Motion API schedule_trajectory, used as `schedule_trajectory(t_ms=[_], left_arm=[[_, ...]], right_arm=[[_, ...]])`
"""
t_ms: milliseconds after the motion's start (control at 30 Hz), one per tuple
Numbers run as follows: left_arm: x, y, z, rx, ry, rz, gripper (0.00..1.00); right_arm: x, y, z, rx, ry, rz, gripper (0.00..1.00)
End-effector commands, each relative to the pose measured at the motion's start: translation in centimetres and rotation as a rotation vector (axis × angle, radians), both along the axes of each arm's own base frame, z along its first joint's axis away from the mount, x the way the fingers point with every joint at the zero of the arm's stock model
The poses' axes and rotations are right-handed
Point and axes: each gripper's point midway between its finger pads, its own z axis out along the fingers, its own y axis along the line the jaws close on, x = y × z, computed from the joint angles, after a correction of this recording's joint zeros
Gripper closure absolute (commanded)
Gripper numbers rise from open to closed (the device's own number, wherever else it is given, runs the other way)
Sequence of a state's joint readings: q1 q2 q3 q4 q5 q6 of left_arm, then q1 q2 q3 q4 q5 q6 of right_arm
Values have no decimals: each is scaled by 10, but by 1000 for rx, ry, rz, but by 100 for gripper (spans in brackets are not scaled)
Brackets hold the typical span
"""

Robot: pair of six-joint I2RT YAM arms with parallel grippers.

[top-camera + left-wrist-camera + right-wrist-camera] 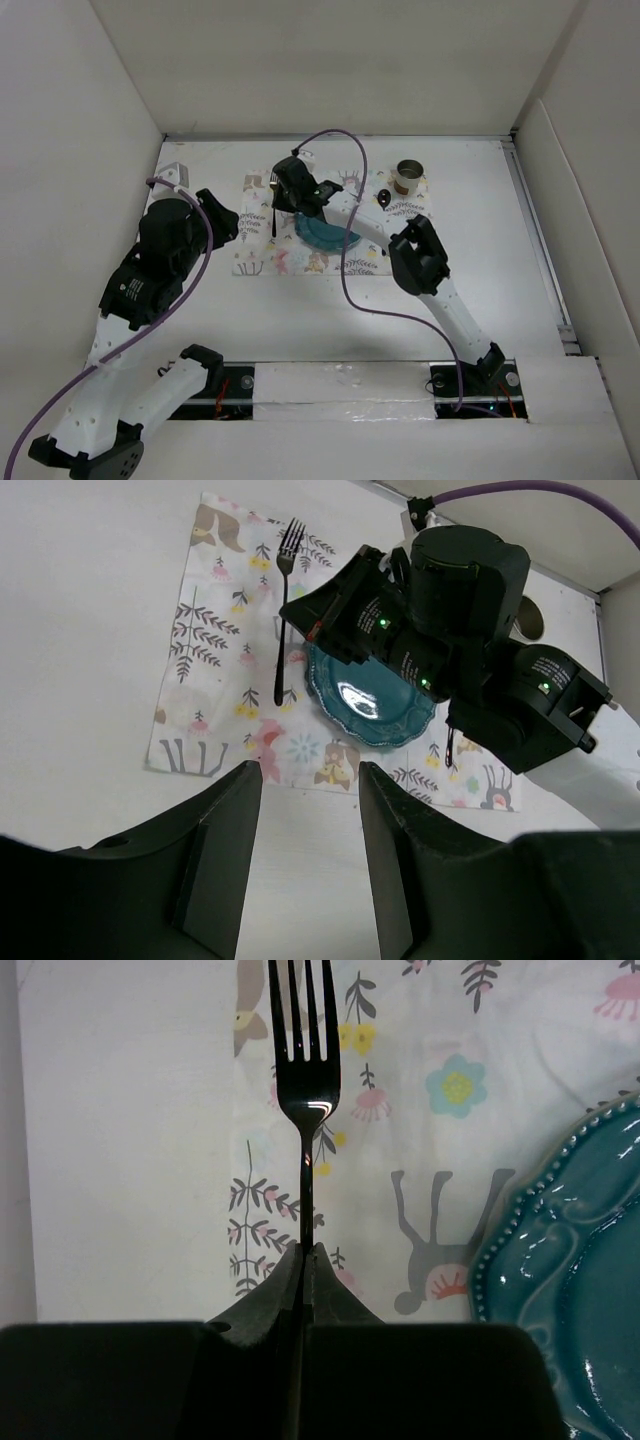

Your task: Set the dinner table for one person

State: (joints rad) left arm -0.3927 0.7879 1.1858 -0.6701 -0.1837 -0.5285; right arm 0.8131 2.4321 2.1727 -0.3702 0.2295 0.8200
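Note:
The white dinner table (pixel 480 260) carries a printed placemat (pixel 262 258) with a teal plate (pixel 330 236) on it. A black fork (pixel 272 212) lies along the mat to the left of the plate, tines pointing away from me. My right gripper (pixel 278 193) is shut on the fork's handle; in the right wrist view the fingers (pixel 308 1250) pinch the thin handle, with the fork (pixel 305 1080) over the mat and the plate (pixel 570 1290) at the right. My left gripper (pixel 305 820) is open and empty, above bare table just near of the mat, facing the fork (pixel 282 610) and the plate (pixel 370 705).
A metal cup (pixel 408 177) stands on the mat's far right corner, with a dark spoon (pixel 385 198) beside it. White walls close in the table on three sides.

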Motion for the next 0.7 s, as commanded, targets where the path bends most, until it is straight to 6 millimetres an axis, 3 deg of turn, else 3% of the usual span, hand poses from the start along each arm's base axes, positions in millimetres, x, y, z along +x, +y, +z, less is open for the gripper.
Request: schedule_trajectory(t_ms=[0,367,667], left_arm=[[2,-1,8,1,-45,-8,60],[4,-3,1,1,-32,-8,59],[6,-2,-6,9,-20,-2,59]], right_arm=[[2,8,-2,17,-7,-26,100],[-25,17,-45,-33,64,3,100],[-24,11,-61,-60,75,-22,100]])
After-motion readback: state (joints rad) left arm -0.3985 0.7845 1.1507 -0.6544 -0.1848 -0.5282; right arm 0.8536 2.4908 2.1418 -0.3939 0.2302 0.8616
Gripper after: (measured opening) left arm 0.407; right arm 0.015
